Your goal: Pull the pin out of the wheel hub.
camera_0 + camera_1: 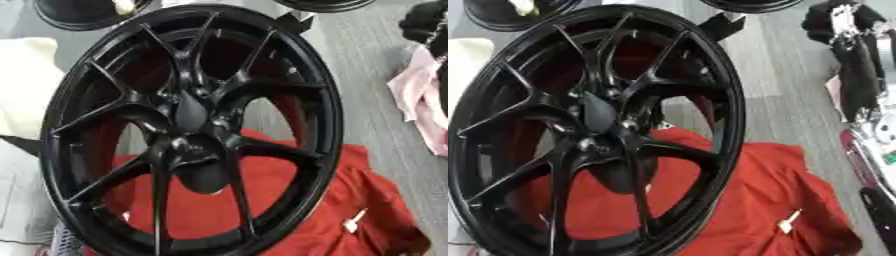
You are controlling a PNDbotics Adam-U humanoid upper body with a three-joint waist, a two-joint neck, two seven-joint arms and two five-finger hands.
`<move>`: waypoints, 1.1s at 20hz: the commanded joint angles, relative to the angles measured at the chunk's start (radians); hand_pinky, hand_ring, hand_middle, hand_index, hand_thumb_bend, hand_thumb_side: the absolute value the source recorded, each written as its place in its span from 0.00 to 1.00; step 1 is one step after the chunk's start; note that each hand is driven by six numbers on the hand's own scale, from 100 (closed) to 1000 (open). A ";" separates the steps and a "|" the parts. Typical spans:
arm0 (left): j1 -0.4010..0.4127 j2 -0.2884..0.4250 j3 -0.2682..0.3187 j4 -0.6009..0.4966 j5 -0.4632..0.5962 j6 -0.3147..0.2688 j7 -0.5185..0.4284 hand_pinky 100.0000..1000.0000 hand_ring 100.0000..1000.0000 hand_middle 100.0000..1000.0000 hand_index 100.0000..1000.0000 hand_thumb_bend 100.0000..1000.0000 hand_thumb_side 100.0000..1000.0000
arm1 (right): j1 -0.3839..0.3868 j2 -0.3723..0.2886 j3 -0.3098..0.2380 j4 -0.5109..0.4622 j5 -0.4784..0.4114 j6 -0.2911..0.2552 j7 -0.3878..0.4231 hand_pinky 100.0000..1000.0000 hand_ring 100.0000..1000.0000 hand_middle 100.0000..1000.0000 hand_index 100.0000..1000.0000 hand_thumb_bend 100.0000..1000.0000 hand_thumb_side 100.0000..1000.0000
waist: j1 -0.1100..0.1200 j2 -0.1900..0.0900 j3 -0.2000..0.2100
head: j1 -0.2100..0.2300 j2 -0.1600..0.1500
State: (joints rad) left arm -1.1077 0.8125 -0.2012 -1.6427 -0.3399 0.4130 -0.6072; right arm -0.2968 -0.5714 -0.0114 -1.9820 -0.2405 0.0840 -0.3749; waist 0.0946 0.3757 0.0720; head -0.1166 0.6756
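Grey plank-grained surface (367, 75) filling the room side to side, grain running away toward the far edge. Left of centre, big black wheel (319, 100), lying face up, thin paired spokes fanning out. Under and behind it, rumpled red cloth (350, 190), showing through the lower spoke gaps and spilling out to the right. Small white tag (787, 222) lying on that cloth, near its right edge.

Over on the right, black and silver right arm (859, 85) coming in along the edge, right hand (833, 22) up near the top corner, well apart from the wheel, touching nothing of the task. Fingers bunched into a dark shape, open or closed, cannot tell.

Pink cloth (420, 105) heaped at the right edge. Pale cream bulk (22, 85) at the left edge, behind the rim. Two more black wheels at the far edge: one at top left (74, 17), with something pale sitting in it, and a sliver of another at top right (324, 5).

Wheel hub (197, 150) in the middle of the spokes. Right at its centre, a dark tapered stub (597, 112), likely the pin, seated in the hub.
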 commanded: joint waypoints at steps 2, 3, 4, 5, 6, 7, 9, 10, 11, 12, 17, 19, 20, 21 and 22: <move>0.002 0.062 0.106 0.153 -0.026 -0.003 0.117 0.63 0.39 0.12 0.35 0.00 0.11 | -0.001 -0.032 -0.015 -0.018 0.004 -0.003 -0.008 0.77 0.68 0.57 0.59 0.00 0.70 | -0.007 -0.034 0.007 | 0.004 0.003; 0.010 0.067 0.127 0.199 -0.035 -0.005 0.146 0.63 0.39 0.12 0.35 0.00 0.12 | 0.000 -0.033 -0.016 -0.018 0.005 -0.004 -0.009 0.77 0.68 0.57 0.59 0.00 0.70 | -0.008 -0.035 0.008 | 0.005 0.004; 0.017 0.070 0.143 0.241 -0.040 -0.010 0.170 0.63 0.39 0.12 0.36 0.00 0.13 | 0.000 -0.033 -0.017 -0.018 0.005 -0.005 -0.009 0.77 0.68 0.57 0.59 0.00 0.70 | -0.009 -0.035 0.009 | 0.006 0.004; 0.024 0.072 0.161 0.283 -0.044 -0.013 0.193 0.63 0.39 0.12 0.36 0.00 0.13 | 0.000 -0.033 -0.018 -0.018 0.005 -0.006 -0.010 0.77 0.68 0.57 0.59 0.00 0.70 | -0.011 -0.036 0.009 | 0.006 0.003; 0.031 0.075 0.175 0.318 -0.045 -0.019 0.214 0.63 0.39 0.12 0.36 0.00 0.14 | 0.000 -0.033 -0.019 -0.018 0.005 -0.006 -0.011 0.77 0.68 0.57 0.60 0.00 0.70 | -0.012 -0.037 0.009 | 0.006 0.002; 0.041 0.079 0.189 0.350 -0.047 -0.025 0.235 0.63 0.39 0.12 0.36 0.00 0.13 | -0.001 -0.033 -0.020 -0.018 0.005 -0.008 -0.011 0.77 0.68 0.57 0.60 0.00 0.69 | -0.014 -0.038 0.010 | 0.005 0.001; 0.065 0.088 0.205 0.398 -0.052 -0.039 0.270 0.63 0.40 0.12 0.36 0.00 0.12 | -0.002 -0.032 -0.022 -0.018 0.005 -0.009 -0.013 0.77 0.68 0.57 0.60 0.00 0.69 | -0.016 -0.038 0.010 | 0.007 0.000; 0.080 0.093 0.210 0.417 -0.056 -0.047 0.284 0.64 0.40 0.13 0.36 0.00 0.12 | -0.002 -0.032 -0.023 -0.018 0.005 -0.010 -0.014 0.77 0.68 0.57 0.60 0.00 0.69 | -0.017 -0.039 0.010 | 0.010 0.000; 0.095 0.097 0.214 0.431 -0.061 -0.053 0.297 0.64 0.40 0.13 0.37 0.00 0.11 | -0.003 -0.032 -0.023 -0.018 0.005 -0.011 -0.014 0.77 0.68 0.57 0.60 0.00 0.69 | -0.018 -0.039 0.011 | 0.014 -0.002; 0.110 0.100 0.218 0.443 -0.065 -0.060 0.308 0.64 0.41 0.13 0.37 0.00 0.11 | -0.004 -0.031 -0.023 -0.018 0.004 -0.011 -0.014 0.77 0.68 0.57 0.60 0.00 0.69 | -0.019 -0.040 0.011 | 0.018 -0.003; 0.192 0.100 0.224 0.484 -0.059 -0.093 0.339 0.65 0.42 0.15 0.39 0.00 0.11 | -0.008 -0.027 -0.025 -0.018 0.002 -0.012 -0.015 0.77 0.68 0.57 0.60 0.00 0.69 | -0.023 -0.041 0.007 | 0.031 -0.008; 0.220 0.095 0.225 0.491 -0.052 -0.099 0.349 0.65 0.42 0.16 0.40 0.00 0.12 | -0.009 -0.025 -0.026 -0.018 0.001 -0.012 -0.016 0.77 0.68 0.57 0.60 0.00 0.69 | -0.025 -0.040 0.006 | 0.030 -0.009; 0.233 0.092 0.225 0.493 -0.047 -0.101 0.354 0.65 0.42 0.17 0.41 0.00 0.12 | -0.010 -0.024 -0.026 -0.018 0.001 -0.012 -0.016 0.77 0.68 0.57 0.60 0.00 0.69 | -0.026 -0.040 0.005 | 0.031 -0.009; 0.245 0.089 0.226 0.495 -0.042 -0.104 0.359 0.66 0.43 0.20 0.44 0.00 0.12 | -0.011 -0.023 -0.026 -0.018 0.000 -0.013 -0.016 0.77 0.68 0.57 0.60 0.00 0.69 | -0.028 -0.040 0.004 | 0.031 -0.009; 0.257 0.086 0.225 0.495 -0.037 -0.108 0.362 0.66 0.43 0.20 0.44 0.00 0.12 | -0.012 -0.022 -0.027 -0.018 0.000 -0.013 -0.016 0.77 0.68 0.57 0.60 0.00 0.69 | -0.029 -0.039 0.003 | 0.031 -0.010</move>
State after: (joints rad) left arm -0.8417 0.8633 0.0042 -1.1421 -0.3854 0.3090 -0.2555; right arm -0.2988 -0.5769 -0.0251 -1.9820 -0.2401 0.0713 -0.3876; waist 0.0666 0.3669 0.0747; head -0.0895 0.6750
